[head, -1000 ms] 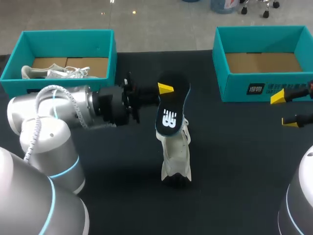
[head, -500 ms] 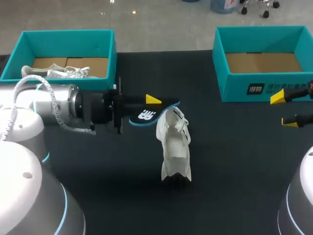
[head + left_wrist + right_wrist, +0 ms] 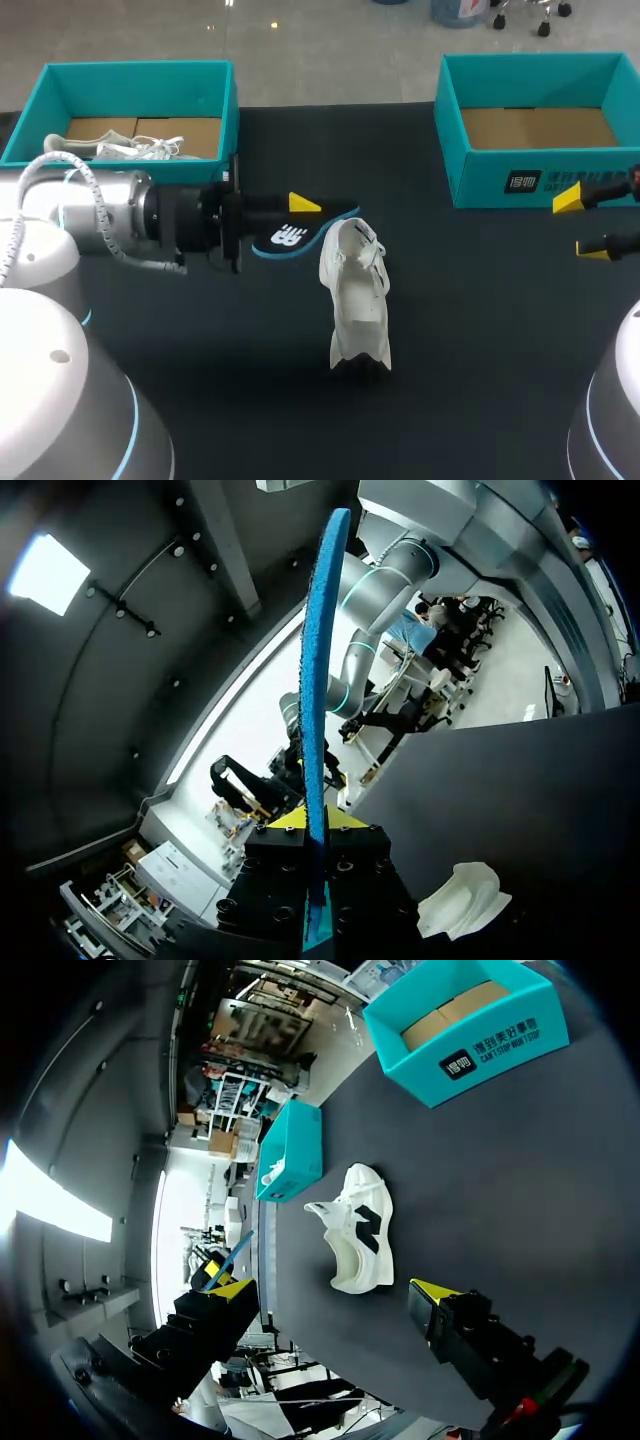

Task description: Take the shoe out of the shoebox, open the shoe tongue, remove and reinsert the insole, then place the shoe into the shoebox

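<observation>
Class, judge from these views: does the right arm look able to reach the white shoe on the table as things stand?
Probably yes. The shoe stands alone on the table, with nothing between it and the open, empty right gripper. The left gripper holds the insole on the shoe's other side.

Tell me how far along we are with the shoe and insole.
Done: the white shoe stands out on the table, and its insole is removed. In hand: the left gripper is shut on the insole, beside the shoe; the right gripper hangs open. Left: reinserting the insole and boxing the shoe.
</observation>
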{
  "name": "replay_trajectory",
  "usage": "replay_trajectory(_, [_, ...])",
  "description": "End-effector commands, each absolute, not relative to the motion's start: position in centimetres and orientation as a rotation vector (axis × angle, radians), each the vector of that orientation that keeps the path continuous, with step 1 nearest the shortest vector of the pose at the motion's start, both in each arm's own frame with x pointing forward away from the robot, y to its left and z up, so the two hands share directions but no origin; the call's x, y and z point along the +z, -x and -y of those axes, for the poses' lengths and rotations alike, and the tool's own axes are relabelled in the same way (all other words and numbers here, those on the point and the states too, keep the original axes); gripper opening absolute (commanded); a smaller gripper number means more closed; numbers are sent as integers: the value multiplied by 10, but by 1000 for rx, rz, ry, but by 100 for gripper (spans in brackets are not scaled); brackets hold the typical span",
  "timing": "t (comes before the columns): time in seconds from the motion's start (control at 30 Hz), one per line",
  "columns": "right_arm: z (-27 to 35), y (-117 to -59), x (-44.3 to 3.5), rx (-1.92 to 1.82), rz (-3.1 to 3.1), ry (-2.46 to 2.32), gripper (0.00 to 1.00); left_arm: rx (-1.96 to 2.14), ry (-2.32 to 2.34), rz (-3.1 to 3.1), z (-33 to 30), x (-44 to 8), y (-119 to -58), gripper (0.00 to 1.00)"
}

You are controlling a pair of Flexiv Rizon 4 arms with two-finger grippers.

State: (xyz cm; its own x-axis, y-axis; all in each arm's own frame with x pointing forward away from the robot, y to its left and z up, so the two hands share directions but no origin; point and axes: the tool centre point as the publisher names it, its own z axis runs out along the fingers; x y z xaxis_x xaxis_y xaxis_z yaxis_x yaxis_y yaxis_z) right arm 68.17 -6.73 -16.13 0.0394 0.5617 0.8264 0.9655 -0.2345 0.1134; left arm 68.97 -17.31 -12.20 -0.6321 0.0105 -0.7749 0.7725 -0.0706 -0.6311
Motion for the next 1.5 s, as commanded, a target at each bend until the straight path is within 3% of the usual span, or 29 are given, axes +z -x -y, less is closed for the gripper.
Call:
replay_trajectory(0.03, [67,-680,-161,-1092,1537,1841,100,-1758,-847,-1651,174,-122,-689,0])
replay_trajectory(0.3, [67,-680,-161,-1092,1537,1841,100,-1758,-847,-1651,174,-122,-689,0])
replay_trajectory(0.53, [67,-680,-161,-1092,1537,1841,100,-1822,-824,-1680,175,-126,-646,0])
replay_trajectory(1.07, [67,-680,-161,-1092,1537,1841,100,-1921,-811,-1767,172,-184,-603,0])
replay_trajectory(1.5, [67,-680,-161,-1092,1537,1841,100,-1863,-805,-1828,163,-221,-606,0])
